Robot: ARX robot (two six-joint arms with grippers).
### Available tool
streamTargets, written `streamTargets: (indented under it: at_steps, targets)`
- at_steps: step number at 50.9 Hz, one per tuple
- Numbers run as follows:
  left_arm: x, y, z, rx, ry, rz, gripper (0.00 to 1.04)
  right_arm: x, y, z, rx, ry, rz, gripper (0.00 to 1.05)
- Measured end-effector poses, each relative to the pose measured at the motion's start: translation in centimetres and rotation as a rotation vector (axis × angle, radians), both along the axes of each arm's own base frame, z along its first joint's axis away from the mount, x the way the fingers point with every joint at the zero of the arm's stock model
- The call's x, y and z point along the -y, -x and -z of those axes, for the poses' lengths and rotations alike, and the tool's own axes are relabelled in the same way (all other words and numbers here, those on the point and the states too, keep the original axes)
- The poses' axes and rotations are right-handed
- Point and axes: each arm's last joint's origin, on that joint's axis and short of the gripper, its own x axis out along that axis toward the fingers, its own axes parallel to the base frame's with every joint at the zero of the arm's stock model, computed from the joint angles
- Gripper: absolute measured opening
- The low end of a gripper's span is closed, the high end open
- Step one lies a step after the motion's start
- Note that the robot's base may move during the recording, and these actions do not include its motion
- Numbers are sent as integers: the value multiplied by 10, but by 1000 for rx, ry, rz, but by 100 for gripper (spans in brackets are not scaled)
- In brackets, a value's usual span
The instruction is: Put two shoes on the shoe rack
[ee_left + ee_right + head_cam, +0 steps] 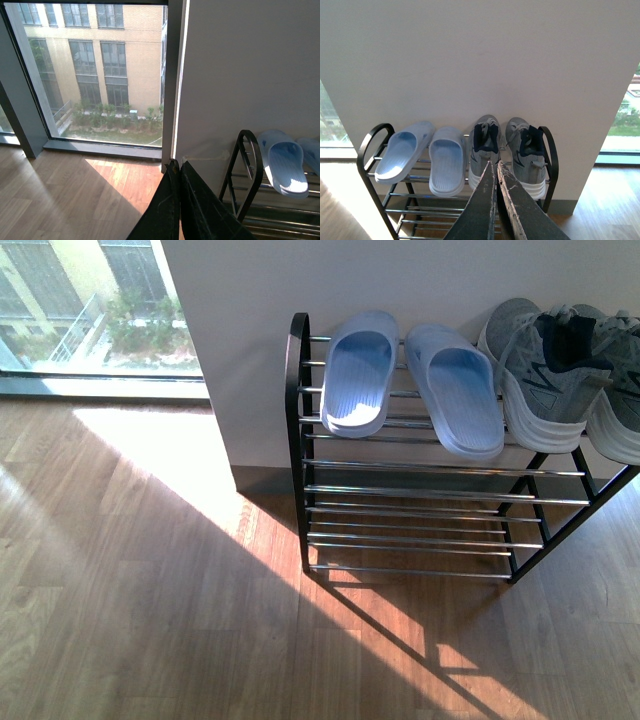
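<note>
At the far left of the front view I saw only a window (90,305) and sunlit wooden floor (150,600); neither arm appeared in that view. Right of centre stood one shoe rack (296,440), black-framed with chrome bars, against a white wall (400,280).

On its top shelf I counted, left to right, two pale blue slippers, the first (358,375) and the second (458,390), then two grey sneakers, one (540,375) fully in frame and one (620,390) cut by the right edge. The right wrist view confirmed the count: both sneakers side by side, toes toward the wall, heels toward the camera. I judged both task items placed and the task essentially complete.

Handling assessment: the sneakers looked light, with soft knit uppers that would give under pressure and thicker white soles that looked firmer. If repositioning were needed, I would grip the heel collar or pinch across the sole sidewall, not the loose laces. The thin bars offer a slippery, gapped support, so a shoe set askew could tip.

The left gripper (179,172), in the lower centre of its wrist view, had its fingers pressed together and held nothing. The right gripper (496,172), lower centre of its view, was likewise closed and empty, clear of the sneakers.
</note>
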Motion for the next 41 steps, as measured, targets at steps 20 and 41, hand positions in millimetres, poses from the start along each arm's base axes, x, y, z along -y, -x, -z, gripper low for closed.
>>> streamTargets:
  at_steps: [20, 41]
  targets:
    - [0, 8, 1, 0, 0, 0, 1, 0, 0, 0, 0, 0, 0, 1]
    - [0, 18, 4, -18, 0, -1, 5, 0, 0, 0, 0, 0, 0, 1]
